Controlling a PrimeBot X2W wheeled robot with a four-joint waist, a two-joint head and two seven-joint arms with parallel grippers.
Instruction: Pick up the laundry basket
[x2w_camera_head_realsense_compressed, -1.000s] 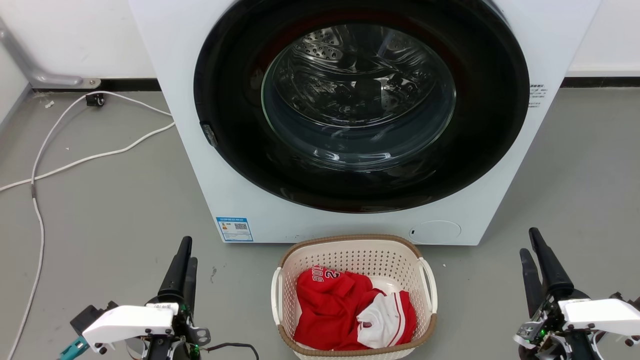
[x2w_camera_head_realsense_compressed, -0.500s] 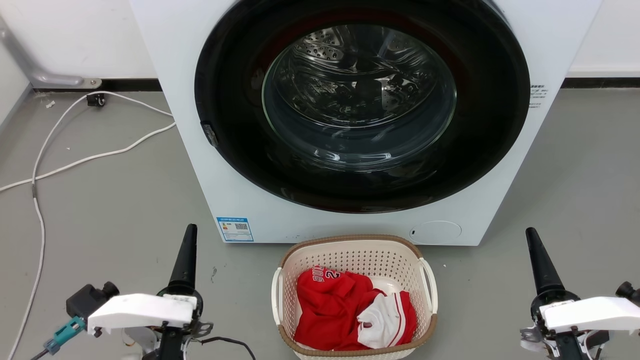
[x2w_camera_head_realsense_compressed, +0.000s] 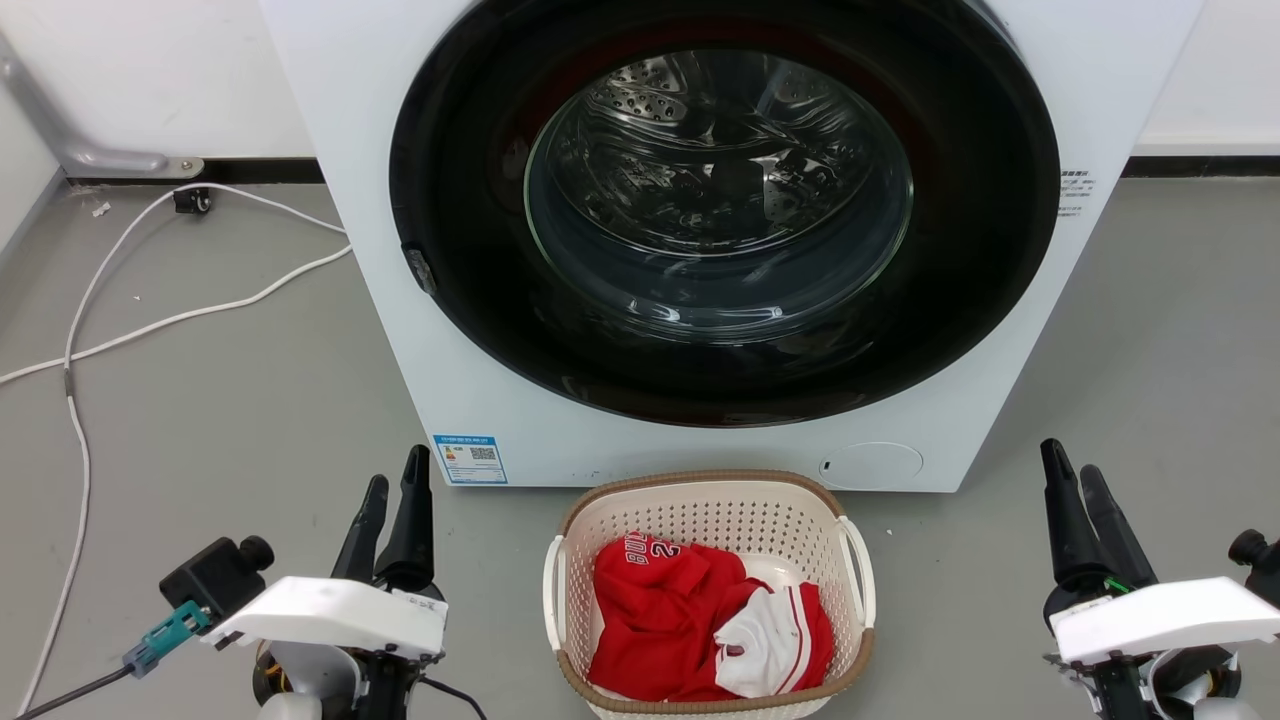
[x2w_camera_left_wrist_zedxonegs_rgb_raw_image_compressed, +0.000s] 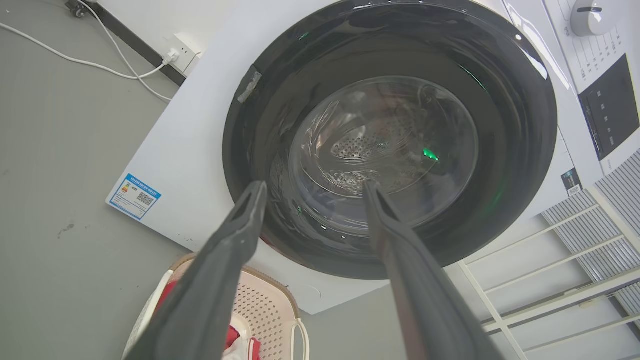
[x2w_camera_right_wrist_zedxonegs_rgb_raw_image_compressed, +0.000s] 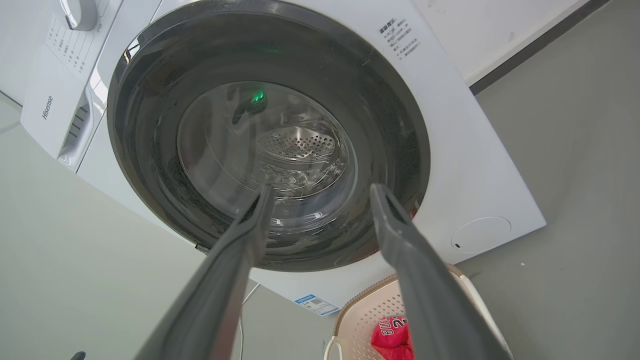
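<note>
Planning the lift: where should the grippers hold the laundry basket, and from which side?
Likely the left handle with the left gripper from the left, the right handle with the right gripper from the right. The laundry basket stands upright between them, both handles bowing outward.

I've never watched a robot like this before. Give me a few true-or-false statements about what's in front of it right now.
1. The laundry basket stands on the floor before the washer. True.
2. The basket is empty. False: red and white clothing lies in it.
3. The left gripper grips a basket handle. False: it is open, apart from the basket, to its left.
4. The right gripper is open. True.
5. A white cable lies on the floor left of the washer. True.
</note>
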